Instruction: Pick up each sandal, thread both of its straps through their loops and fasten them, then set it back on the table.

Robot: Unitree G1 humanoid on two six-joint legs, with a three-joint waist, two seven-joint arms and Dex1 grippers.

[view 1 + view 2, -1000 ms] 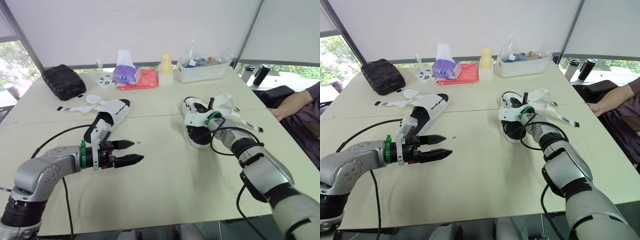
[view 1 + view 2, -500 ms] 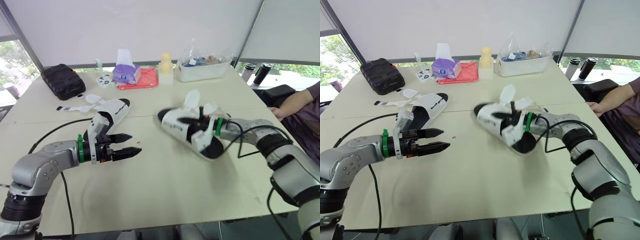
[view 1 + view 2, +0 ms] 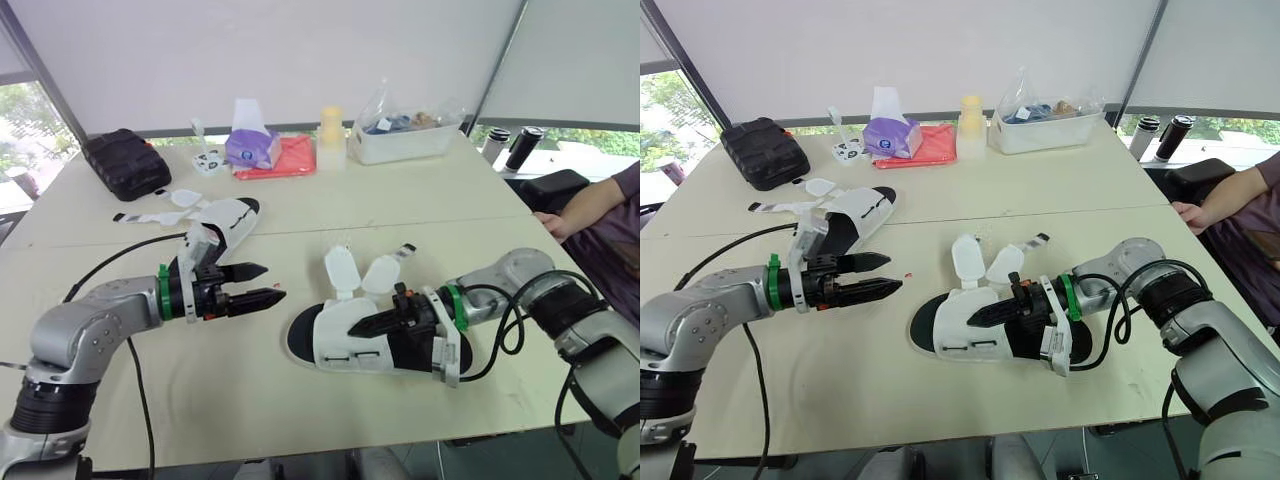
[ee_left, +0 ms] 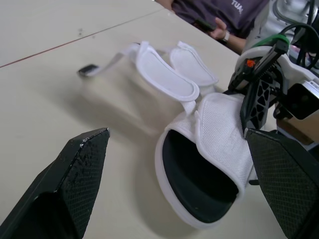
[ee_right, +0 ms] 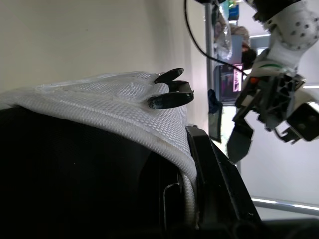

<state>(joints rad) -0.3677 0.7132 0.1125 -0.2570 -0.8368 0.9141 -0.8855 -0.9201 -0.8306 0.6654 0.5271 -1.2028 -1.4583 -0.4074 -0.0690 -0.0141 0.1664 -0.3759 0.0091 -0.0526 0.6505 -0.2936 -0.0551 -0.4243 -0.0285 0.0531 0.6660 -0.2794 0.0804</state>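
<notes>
Two sandals point(image 3: 345, 345) point(image 3: 226, 220) (one gripped)

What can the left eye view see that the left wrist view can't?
Left eye view, not the wrist: the black zipped case, purple tissue pack, yellow bottle and a second sandal. Left wrist view, not the eye: white lettering on a person's purple shirt. Both: the white mesh sandal with black sole, held by the right gripper, and the open left gripper.

You see a white mesh-cloth sandal point(image 4: 224, 132) with a matt black footbed, on a smooth, matt beige table point(image 3: 300, 400). The left gripper point(image 3: 270, 283) has cross-hatched black fingers point(image 4: 82, 164).
</notes>
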